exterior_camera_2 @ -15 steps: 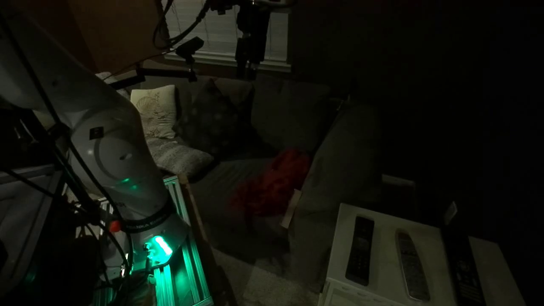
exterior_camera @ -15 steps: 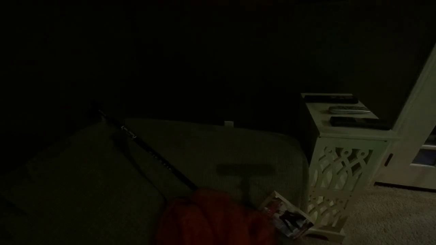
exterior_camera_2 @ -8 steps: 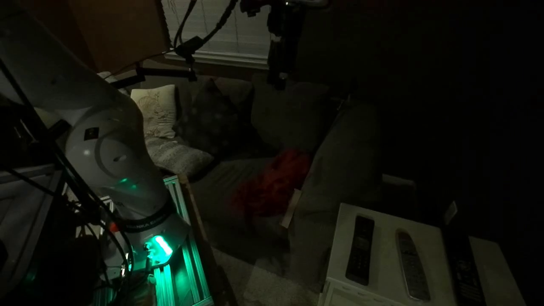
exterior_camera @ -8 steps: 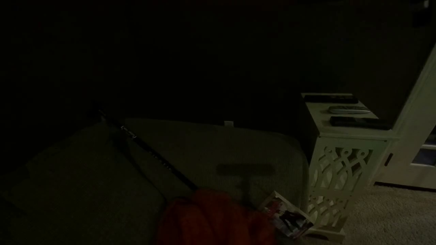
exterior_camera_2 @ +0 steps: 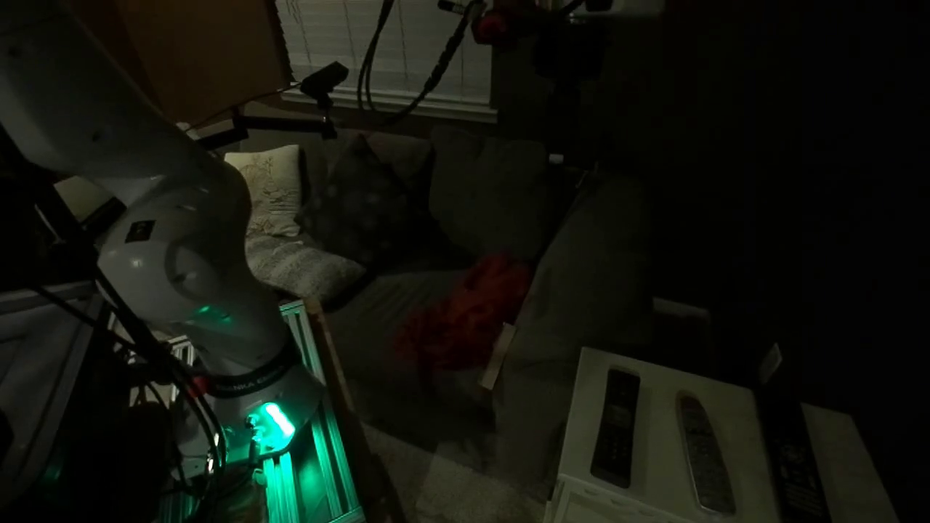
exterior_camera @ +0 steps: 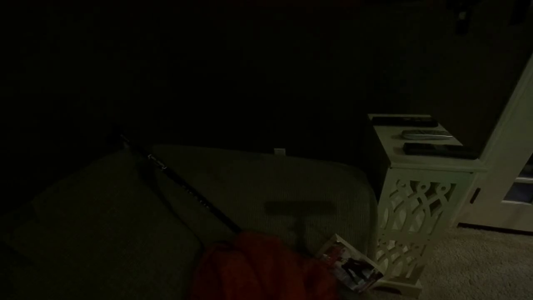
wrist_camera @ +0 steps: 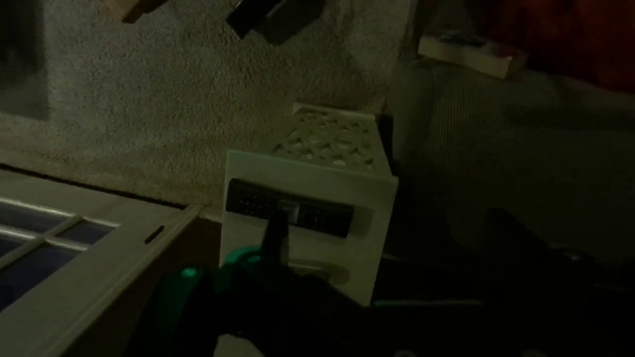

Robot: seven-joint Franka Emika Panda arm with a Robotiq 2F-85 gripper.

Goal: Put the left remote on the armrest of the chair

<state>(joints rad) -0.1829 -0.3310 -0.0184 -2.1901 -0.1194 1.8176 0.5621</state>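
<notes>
The left remote (wrist_camera: pixel 303 211) is lying on the white table (wrist_camera: pixel 322 181).
In the wrist view it is sitting left of centre; the gripper (wrist_camera: pixel 389 216), dim but seemingly holding its fingers spread, is hanging across the lower frame; the armrest (wrist_camera: pixel 481 139) is spanning the right.

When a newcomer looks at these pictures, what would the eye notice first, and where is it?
The eye would likely go first to the bright green light at the foot of the robot arm, lower left in an exterior view. Next come the red cloth, heaped on the chair beside its armrest, and the white table at lower right, with three remotes on top.
</notes>
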